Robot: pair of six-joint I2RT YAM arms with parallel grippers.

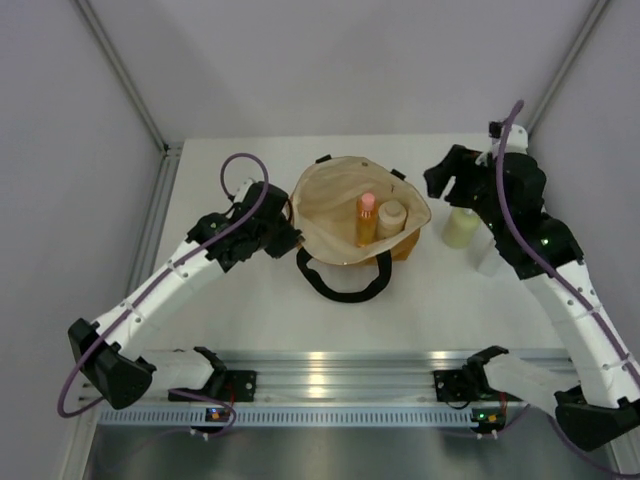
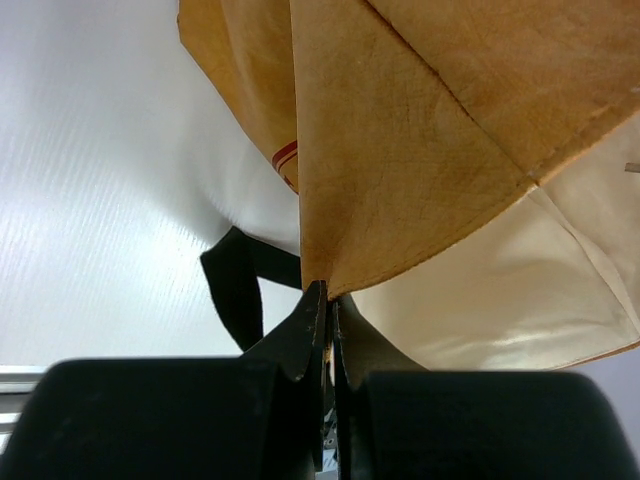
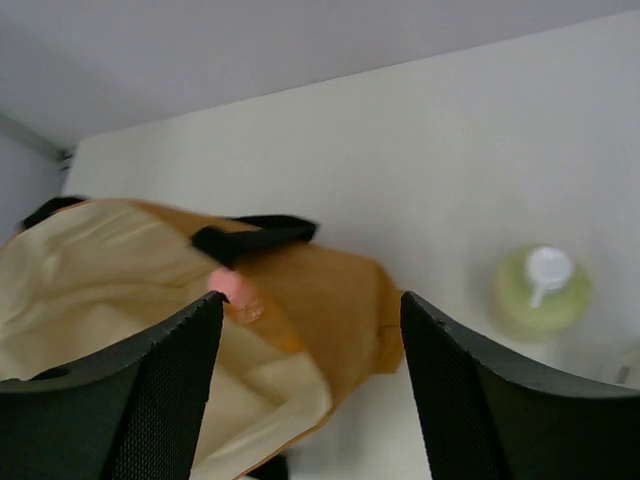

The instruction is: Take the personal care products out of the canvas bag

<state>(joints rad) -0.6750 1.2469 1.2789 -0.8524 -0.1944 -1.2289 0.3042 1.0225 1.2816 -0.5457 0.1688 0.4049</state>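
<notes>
The tan canvas bag [image 1: 335, 200] stands open mid-table, its cream lining showing. Inside it are the slim orange bottle with pink cap [image 1: 366, 220] and the squat cream jar [image 1: 391, 218]. The pale yellow-green bottle [image 1: 462, 227] stands on the table right of the bag. A white object [image 1: 492, 256], mostly hidden under my right arm, stands beside it. My left gripper [image 1: 292, 238] is shut on the bag's left rim; the left wrist view shows the bag [image 2: 420, 150] pinched at the gripper [image 2: 328, 290]. My right gripper [image 3: 312, 300] is open and empty above the bag's right edge [image 3: 335, 290], with the pink cap [image 3: 232, 285] and the green bottle [image 3: 540, 290] below.
A black loop handle [image 1: 340, 285] lies on the table in front of the bag; it also shows in the left wrist view [image 2: 235, 290]. Grey walls enclose the table on three sides. A metal rail [image 1: 330, 375] runs along the near edge.
</notes>
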